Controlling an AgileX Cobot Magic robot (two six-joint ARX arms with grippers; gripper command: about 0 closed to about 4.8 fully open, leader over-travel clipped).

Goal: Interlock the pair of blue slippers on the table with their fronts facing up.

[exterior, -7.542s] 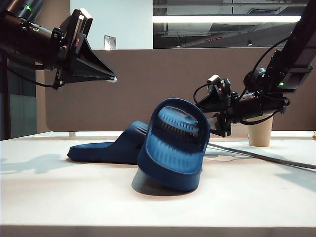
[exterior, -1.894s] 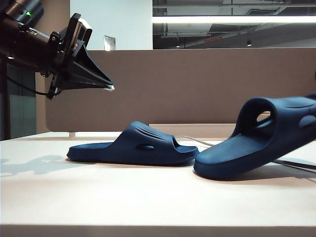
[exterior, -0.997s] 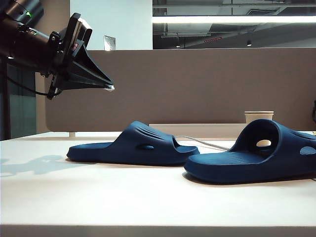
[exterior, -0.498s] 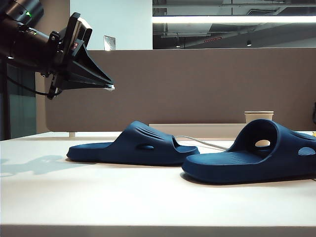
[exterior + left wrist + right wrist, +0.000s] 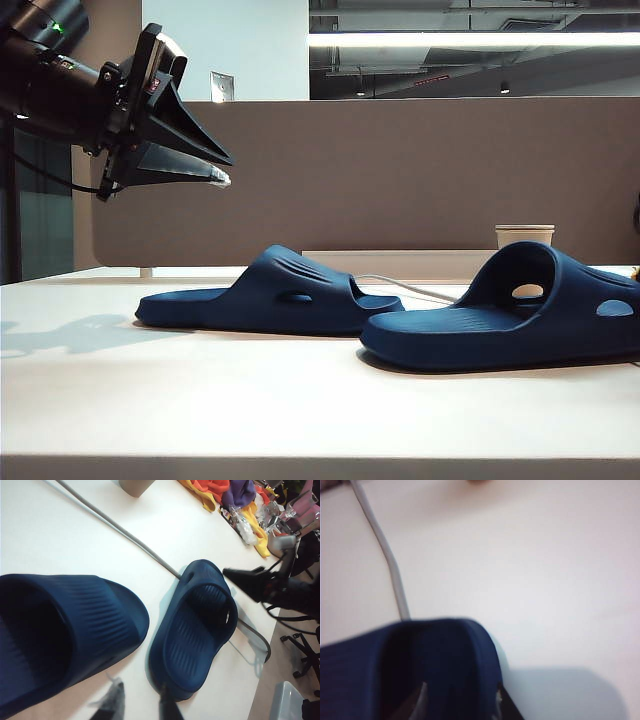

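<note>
On the white worktop (image 5: 300, 400) two blue slippers lie flat, apart: one centre-left (image 5: 270, 295), one right (image 5: 505, 315). Left tool (image 5: 222, 170) hovers high, fingers parted. Right tool (image 5: 460, 700) straddles the right slipper's toe edge, fingers apart.

The right gripper's (image 5: 461, 705) fingers (image 5: 422, 696) straddle a blue slipper's (image 5: 380, 665) toe edge, with a grey cable (image 5: 382, 550) crossing the table (image 5: 545, 580).

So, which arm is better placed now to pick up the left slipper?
The left one. The left gripper hangs above the left slipper, jaws apart; the right gripper is at the right slipper.
</note>
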